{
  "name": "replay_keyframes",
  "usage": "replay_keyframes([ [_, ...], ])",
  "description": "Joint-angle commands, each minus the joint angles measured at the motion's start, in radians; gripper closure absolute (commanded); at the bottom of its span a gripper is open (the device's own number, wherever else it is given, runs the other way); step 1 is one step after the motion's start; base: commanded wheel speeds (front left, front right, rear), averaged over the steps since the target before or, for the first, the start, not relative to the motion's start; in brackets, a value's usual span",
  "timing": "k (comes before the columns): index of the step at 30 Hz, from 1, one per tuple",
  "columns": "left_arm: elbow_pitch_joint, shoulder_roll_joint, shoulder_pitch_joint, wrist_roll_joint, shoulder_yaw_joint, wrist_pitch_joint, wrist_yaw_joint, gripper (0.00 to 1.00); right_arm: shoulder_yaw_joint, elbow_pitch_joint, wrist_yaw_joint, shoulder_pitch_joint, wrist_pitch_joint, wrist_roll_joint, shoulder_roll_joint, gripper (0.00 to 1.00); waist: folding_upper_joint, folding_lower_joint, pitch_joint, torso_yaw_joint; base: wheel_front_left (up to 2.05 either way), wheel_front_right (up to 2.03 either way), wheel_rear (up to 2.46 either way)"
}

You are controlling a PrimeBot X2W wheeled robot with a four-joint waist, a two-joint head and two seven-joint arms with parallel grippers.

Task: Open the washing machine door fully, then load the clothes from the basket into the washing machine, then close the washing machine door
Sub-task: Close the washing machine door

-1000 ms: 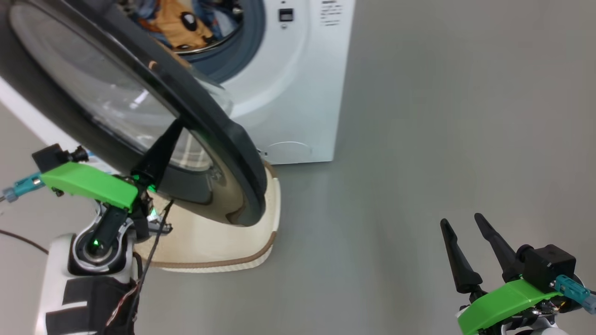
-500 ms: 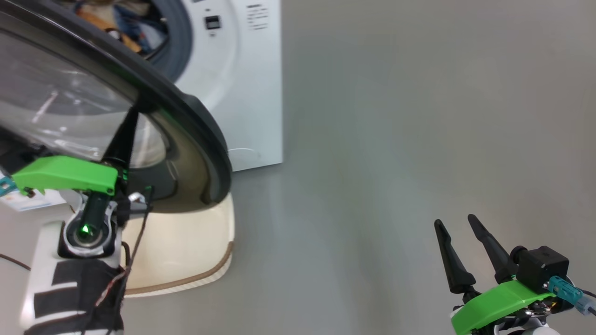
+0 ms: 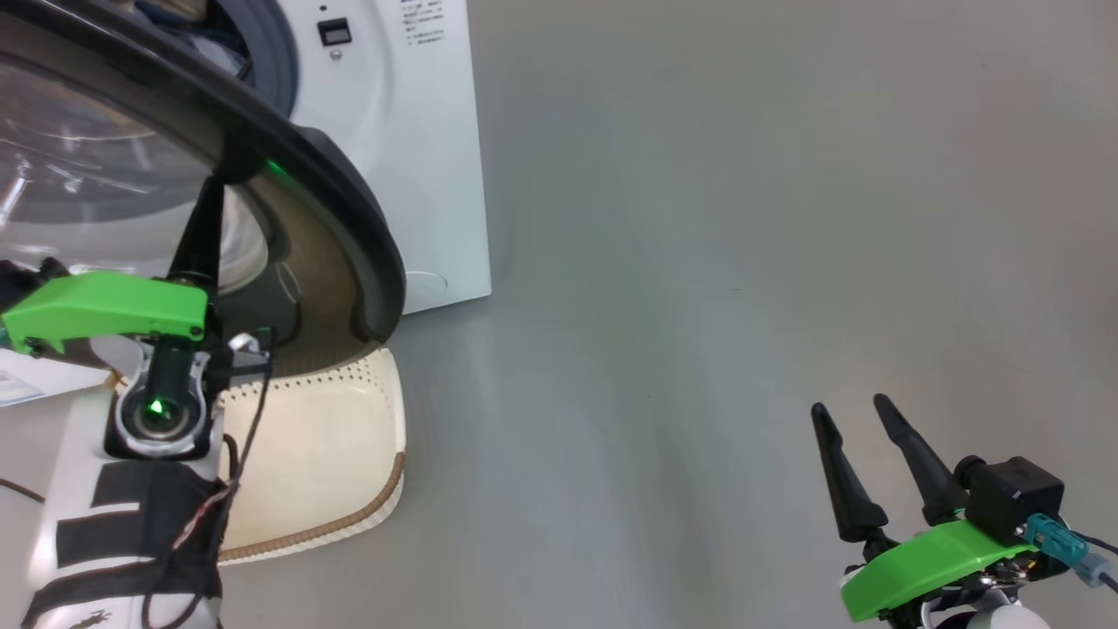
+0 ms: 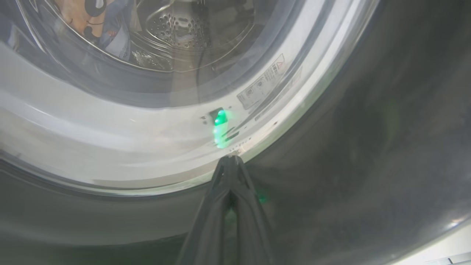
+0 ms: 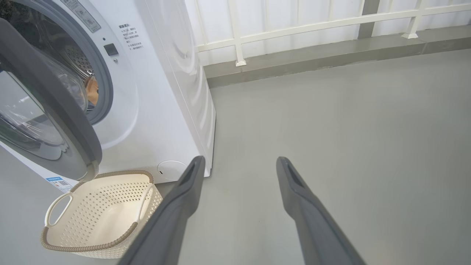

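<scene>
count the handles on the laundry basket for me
2. In the right wrist view the basket shows a white handle at its left end and a second handle at its right end. No more seem hidden.

The washing machine door is running off the frame above and left of the left gripper, and it's covering the end of the basket nearest that gripper. The clothes are showing through the glass, up past its pinched-together tips, smeared and getting cropped. The sticker just beyond the tips is coming out too blurry to read, and so is the small print on the washing machine, up left of the right gripper.
</scene>
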Motion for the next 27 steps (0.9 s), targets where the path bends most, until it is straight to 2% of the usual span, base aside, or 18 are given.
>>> replay_keyframes([
  [1, -0.021, 0.013, -0.025, 0.002, -0.008, 0.004, -0.008, 1.00, 0.013, -0.020, 0.004, -0.035, -0.012, 0.006, -0.008, 0.00, -0.0001, -0.0001, 0.000, 0.008, 0.00, 0.00, 0.00],
  [11, 0.007, 0.045, 0.019, 0.082, -0.081, -0.135, -0.008, 1.00, -0.040, -0.018, 0.004, -0.039, -0.019, -0.010, -0.020, 0.00, -0.0001, -0.0001, -0.020, 0.074, 0.00, 0.00, 0.00],
  [17, -0.025, 0.068, 0.080, 0.183, -0.155, -0.243, -0.008, 1.00, -0.069, -0.031, 0.004, -0.028, -0.010, -0.028, -0.022, 0.00, -0.0001, -0.0001, -0.054, 0.111, 0.00, 0.00, 0.00],
  [21, -0.074, 0.109, 0.158, 0.290, -0.214, -0.328, -0.004, 1.00, -0.085, -0.040, 0.004, -0.012, -0.002, -0.036, -0.028, 0.00, -0.0001, -0.0001, -0.087, 0.134, 0.00, 0.00, 0.00],
  [22, -0.086, 0.120, 0.179, 0.328, -0.232, -0.344, 0.006, 0.96, -0.089, -0.043, 0.004, -0.007, 0.001, -0.038, -0.029, 0.00, -0.0001, -0.0001, -0.094, 0.140, 0.00, 0.00, 0.00],
  [24, -0.115, 0.134, 0.220, 0.391, -0.259, -0.369, 0.038, 0.75, -0.094, -0.050, 0.004, 0.003, 0.007, -0.042, -0.033, 0.00, -0.0001, -0.0001, -0.108, 0.151, 0.00, 0.00, 0.00],
  [25, -0.133, 0.144, 0.242, 0.424, -0.267, -0.379, 0.059, 0.54, -0.094, -0.053, 0.004, 0.005, 0.010, -0.044, -0.035, 0.00, -0.0001, -0.0001, -0.112, 0.153, 0.00, 0.00, 0.00],
  [26, -0.151, 0.149, 0.266, 0.453, -0.273, -0.388, 0.082, 0.42, -0.093, -0.056, 0.004, 0.009, 0.013, -0.046, -0.037, 0.00, -0.0001, -0.0001, -0.120, 0.158, 0.00, 0.00, 0.00],
  [27, -0.170, 0.155, 0.291, 0.481, -0.278, -0.394, 0.105, 0.21, -0.091, -0.058, 0.004, 0.011, 0.016, -0.047, -0.040, 0.00, -0.0001, -0.0001, -0.127, 0.160, 0.00, 0.00, 0.00],
])
